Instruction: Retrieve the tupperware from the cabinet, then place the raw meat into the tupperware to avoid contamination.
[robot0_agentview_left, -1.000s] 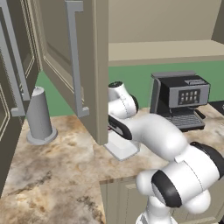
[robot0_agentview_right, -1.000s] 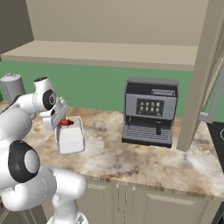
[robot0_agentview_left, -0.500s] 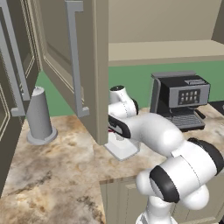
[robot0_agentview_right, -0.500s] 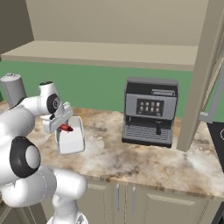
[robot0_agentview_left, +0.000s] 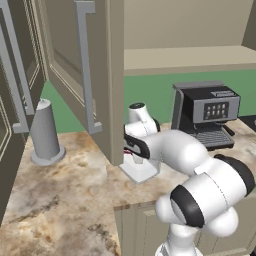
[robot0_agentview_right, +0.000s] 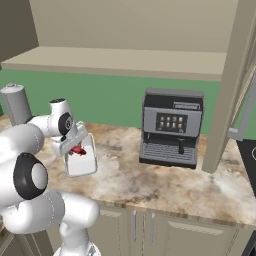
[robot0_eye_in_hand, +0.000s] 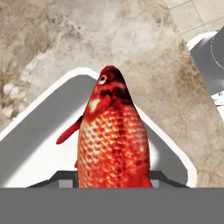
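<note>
My gripper (robot0_agentview_right: 75, 148) is shut on the raw meat (robot0_agentview_right: 78, 149), a red-orange fish-shaped piece. In the hand view the raw meat (robot0_eye_in_hand: 113, 135) stands between the jaws of the gripper (robot0_eye_in_hand: 112, 178). Right under it lies the tupperware (robot0_eye_in_hand: 39, 131), a pale box with low walls, its grey inside bare. The tupperware (robot0_agentview_right: 83, 164) rests on the marble counter, left of the coffee machine. From the left base the gripper (robot0_agentview_left: 131, 151) hangs just above the tupperware (robot0_agentview_left: 144, 173), beside the open door (robot0_agentview_left: 85, 65) of the cabinet. The cabinet shelf (robot0_agentview_right: 125, 57) runs above.
A black and grey coffee machine (robot0_agentview_right: 172, 127) (robot0_agentview_left: 207, 112) stands on the counter to the right. A grey cylinder on a round base (robot0_agentview_left: 46, 132) (robot0_agentview_right: 16, 102) stands to the left. A second open cabinet door (robot0_agentview_right: 235, 85) hangs at the right.
The hand, with the raw meat in it, has sunk a little lower over the tupperware. The tupperware and the other things have not moved.
</note>
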